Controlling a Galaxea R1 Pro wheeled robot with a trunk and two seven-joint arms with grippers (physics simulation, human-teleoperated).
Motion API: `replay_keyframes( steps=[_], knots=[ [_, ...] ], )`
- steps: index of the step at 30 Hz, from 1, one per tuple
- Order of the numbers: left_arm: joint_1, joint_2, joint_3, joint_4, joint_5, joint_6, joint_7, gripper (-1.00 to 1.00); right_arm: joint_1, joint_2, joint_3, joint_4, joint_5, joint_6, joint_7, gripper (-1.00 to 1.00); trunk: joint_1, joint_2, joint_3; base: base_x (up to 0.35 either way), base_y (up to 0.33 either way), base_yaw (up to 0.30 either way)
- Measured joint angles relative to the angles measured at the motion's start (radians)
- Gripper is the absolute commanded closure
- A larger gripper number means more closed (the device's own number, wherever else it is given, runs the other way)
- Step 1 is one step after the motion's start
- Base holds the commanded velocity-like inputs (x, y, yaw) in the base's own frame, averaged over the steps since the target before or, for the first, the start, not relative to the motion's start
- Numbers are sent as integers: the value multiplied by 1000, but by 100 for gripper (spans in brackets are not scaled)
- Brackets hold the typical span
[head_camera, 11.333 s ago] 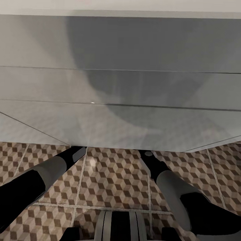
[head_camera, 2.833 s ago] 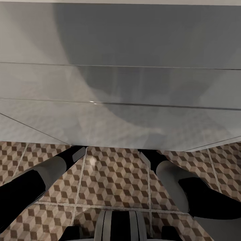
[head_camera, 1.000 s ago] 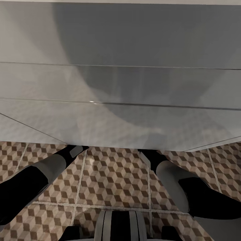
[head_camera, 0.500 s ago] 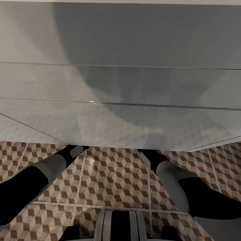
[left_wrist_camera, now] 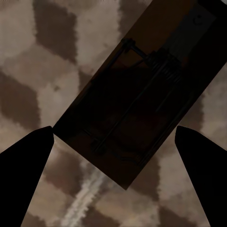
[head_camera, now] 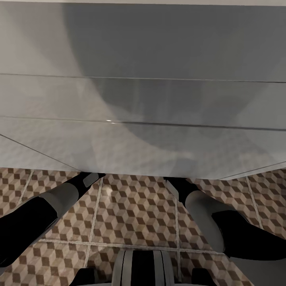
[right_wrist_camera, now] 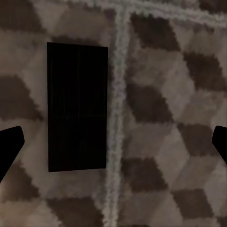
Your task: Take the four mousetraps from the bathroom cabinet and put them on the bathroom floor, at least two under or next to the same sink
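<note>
Mousetrap (left_wrist_camera: 137, 101) seen in left wrist view: dark brown board w/ wire spring parts, held diagonally between the fingertips above the cube-pattern bathroom floor (left_wrist_camera: 28, 56), centre to upper right of frame. Left gripper (left_wrist_camera: 113, 142) still holds the mousetrap; two dark fingertips (left_wrist_camera: 23, 156) at lower left and lower right corners, spread wide, at the board's edges.

Right wrist view: second mousetrap (right_wrist_camera: 77, 106), plain dark rectangle, flat on floor in left half of frame, beside a pale grout line (right_wrist_camera: 118, 94). Right gripper (right_wrist_camera: 113, 146) released, tips at far left and right edges, apart from board.

Head view: both arms reach forward under a wide white-grey sink (head_camera: 143, 99) filling upper frame; tiled floor across lower frame.
</note>
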Motion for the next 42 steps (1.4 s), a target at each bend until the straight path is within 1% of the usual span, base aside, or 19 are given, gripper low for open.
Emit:
replay_keyframes(
  steps=[8,15,16,23,31,42],
  knots=[
    [0,-1,3,0,2,-1,0,100,0,0,0,0,0,-1,0,-100,0,0,0,0,0,0],
    [-1,2,-7,0,-4,-3,0,100,0,0,0,0,0,-1,0,-100,0,0,0,0,0,0],
    [-1,2,-7,0,-4,-3,0,-100,0,0,0,0,0,-1,1,-100,0,0,0,0,0,0],
    [0,2,-2,-1,-1,-5,0,-100,0,0,0,0,0,-1,0,-100,0,0,0,0,0,0],
    [0,3,-7,-1,-3,-42,0,-100,0,0,1,0,0,-1,1,-100,0,0,0,0,0,0],
    [0,2,-3,-1,-1,-50,0,-100,0,0,0,-1,1,-1,1,-100,0,0,0,0,0,0]
  ],
)
